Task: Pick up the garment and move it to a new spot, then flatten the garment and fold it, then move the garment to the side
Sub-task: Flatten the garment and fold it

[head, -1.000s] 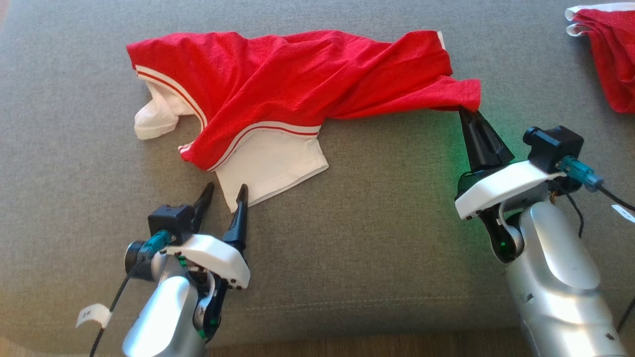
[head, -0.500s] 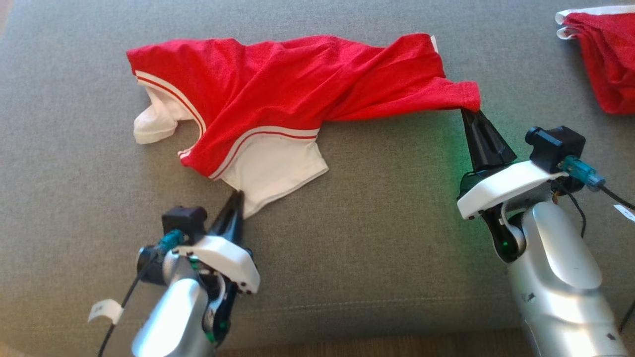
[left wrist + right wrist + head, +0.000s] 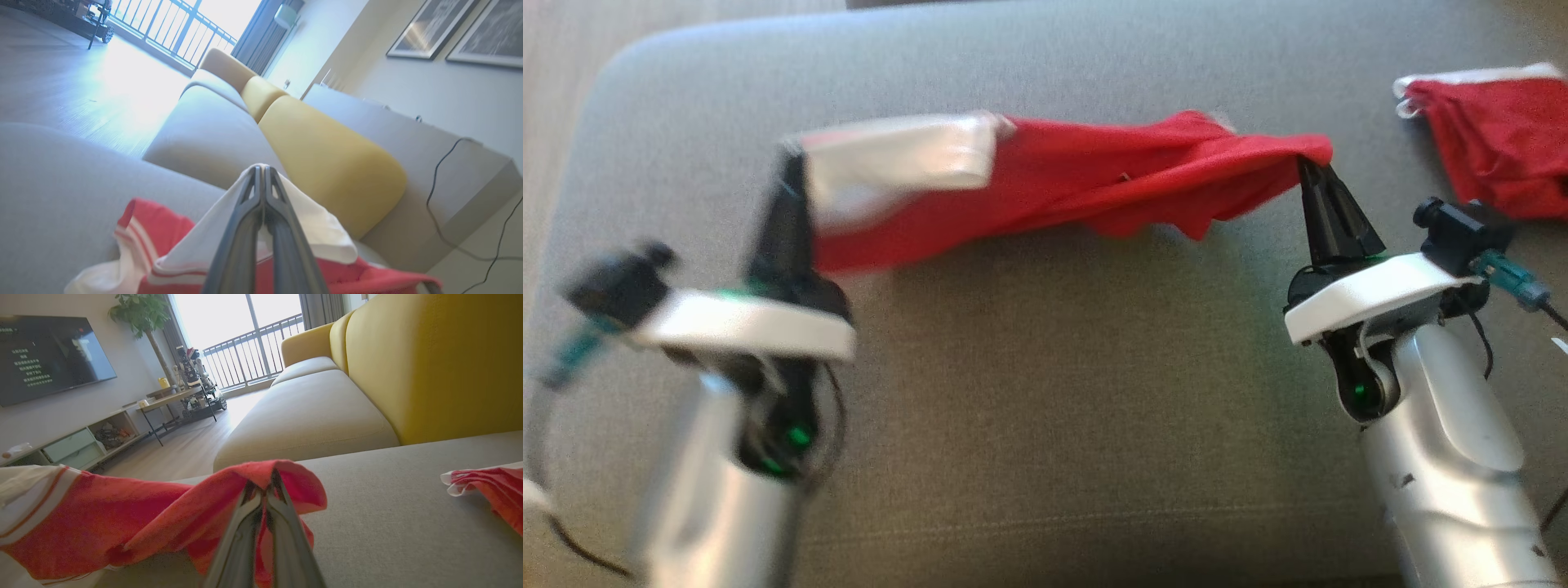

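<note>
The red and white garment (image 3: 1094, 175) is stretched between the two grippers over the grey sofa seat (image 3: 1045, 408). The left gripper (image 3: 261, 171) is pinched closed on its white part, and the right gripper (image 3: 264, 479) is clamped on a red corner. Another red garment (image 3: 1494, 139) lies at the seat's right end. Yellow back cushions (image 3: 327, 159), a wood floor (image 3: 179, 453), a wall television (image 3: 45, 355) and a bright balcony railing (image 3: 253, 355) surround the seat.
</note>
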You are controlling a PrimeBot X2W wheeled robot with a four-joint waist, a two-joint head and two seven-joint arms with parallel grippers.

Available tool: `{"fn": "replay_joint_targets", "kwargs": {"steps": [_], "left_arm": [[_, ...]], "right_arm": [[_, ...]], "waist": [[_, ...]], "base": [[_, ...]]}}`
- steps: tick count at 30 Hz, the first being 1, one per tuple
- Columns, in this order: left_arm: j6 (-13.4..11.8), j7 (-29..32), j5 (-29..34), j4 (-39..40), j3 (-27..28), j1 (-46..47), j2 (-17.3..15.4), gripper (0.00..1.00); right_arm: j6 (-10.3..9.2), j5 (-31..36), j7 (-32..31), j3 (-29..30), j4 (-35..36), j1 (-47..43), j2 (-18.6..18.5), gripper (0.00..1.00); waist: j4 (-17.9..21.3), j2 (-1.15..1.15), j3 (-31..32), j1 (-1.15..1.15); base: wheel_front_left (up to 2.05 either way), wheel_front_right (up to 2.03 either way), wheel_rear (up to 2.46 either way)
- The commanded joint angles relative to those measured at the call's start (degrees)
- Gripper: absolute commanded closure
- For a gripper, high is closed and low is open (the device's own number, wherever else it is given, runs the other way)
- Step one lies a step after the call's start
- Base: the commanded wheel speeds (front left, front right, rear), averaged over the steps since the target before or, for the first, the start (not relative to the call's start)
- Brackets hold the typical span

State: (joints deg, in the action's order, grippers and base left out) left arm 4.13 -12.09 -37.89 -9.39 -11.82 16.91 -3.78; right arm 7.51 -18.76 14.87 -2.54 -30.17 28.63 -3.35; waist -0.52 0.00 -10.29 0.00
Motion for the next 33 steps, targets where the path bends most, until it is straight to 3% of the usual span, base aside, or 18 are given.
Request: {"fn": "replay_joint_targets", "kwargs": {"steps": [1,5,11,16,20,27,33], "left_arm": [[0.36,1.98,-3.74,4.89,5.02,5.76,-2.1,1.0],[-1.31,6.74,-10.32,8.85,10.09,12.83,-3.32,1.0],[-5.11,11.95,-15.85,8.2,15.2,24.37,-5.62,1.0],[-5.91,12.97,-17.25,5.73,16.7,31.37,-6.89,1.0],[-5.88,13.16,-17.26,3.37,16.78,35.58,-7.69,1.0],[-6.66,18.36,-19.03,2.63,14.7,29.37,-7.22,1.0],[-6.92,21.8,-19.76,7.86,13.04,15.31,-7.27,1.0]], "right_arm": [[-0.02,-2.69,0.13,-1.53,1.06,2.87,0.47,1.0],[-0.02,-6.54,-3.96,-0.99,1.76,7.74,-0.03,1.0],[-0.02,-9.14,-13.59,-0.22,6.24,14.33,-7.13,1.0],[-0.02,-8.06,-15.88,1.13,8.37,17.23,-11.3,1.0],[-0.02,-6.58,-16.86,2.71,10.91,17.12,-12.51,1.0],[-0.02,-4.84,-20.24,1.71,17.31,4.86,-12.1,1.0],[-0.02,-3.9,-22.38,3.4,26.29,-18.73,-8.9,1.0]], "waist": [[0.38,0.0,3.06,0.0],[1.3,0.0,5.94,0.0],[2.26,0.0,8.8,0.0],[2.72,0.0,9.99,0.0],[2.96,0.0,10.33,0.0],[2.71,0.0,8.02,0.0],[1.63,0.0,3.09,0.0]], "base": [[0.0,0.0,0.0],[0.0,0.0,0.0],[0.0,0.0,0.0],[0.0,0.0,0.0],[0.0,0.0,0.0],[0.0,0.0,0.0],[0.0,0.0,0.0]]}}
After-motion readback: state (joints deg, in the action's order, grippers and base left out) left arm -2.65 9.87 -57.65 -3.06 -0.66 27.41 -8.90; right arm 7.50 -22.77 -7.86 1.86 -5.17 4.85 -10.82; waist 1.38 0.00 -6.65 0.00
